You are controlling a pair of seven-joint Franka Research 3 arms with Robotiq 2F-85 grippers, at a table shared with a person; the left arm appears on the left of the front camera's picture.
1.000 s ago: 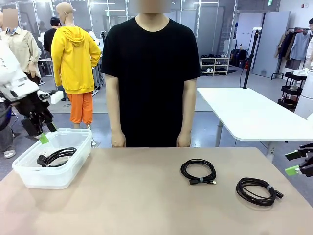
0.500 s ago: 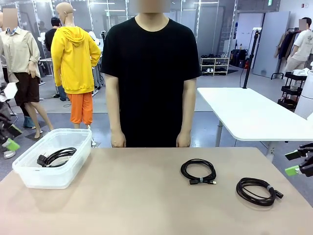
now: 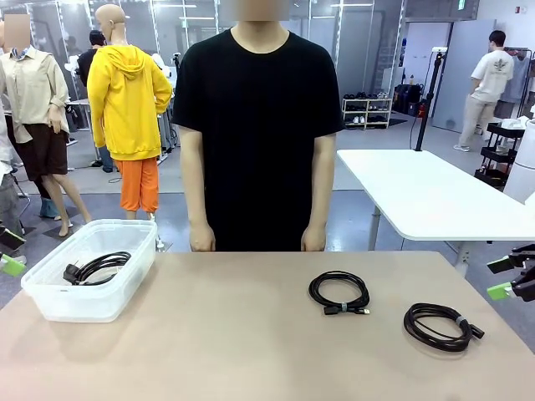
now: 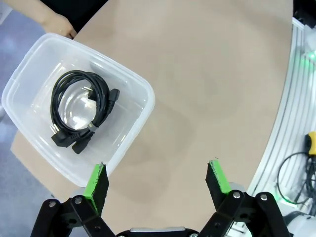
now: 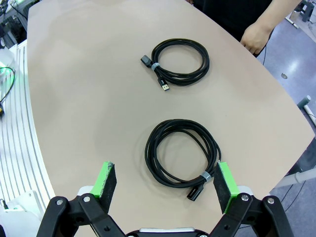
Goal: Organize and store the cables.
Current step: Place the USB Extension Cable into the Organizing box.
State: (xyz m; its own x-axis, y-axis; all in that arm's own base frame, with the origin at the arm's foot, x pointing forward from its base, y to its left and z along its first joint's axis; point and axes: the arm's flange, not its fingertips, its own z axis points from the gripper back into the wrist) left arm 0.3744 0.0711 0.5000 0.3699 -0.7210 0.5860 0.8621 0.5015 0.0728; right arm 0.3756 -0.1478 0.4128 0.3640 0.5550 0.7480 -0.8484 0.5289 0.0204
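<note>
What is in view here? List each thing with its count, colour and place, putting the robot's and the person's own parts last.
cables: four, black, coiled; two inside the tub, a middle coil and a right coil on the bare table
tub: one, clear plastic, table's left end
table: one, tan, between robot and person
white table: one, behind at the right
person: one, black T-shirt, standing at the far edge
person's hands: two, hanging at the far edge
left hand: one, black with green pads, open, empty, above the table beside the tub
right hand: one, same colours, open, empty, above the right coil
</note>
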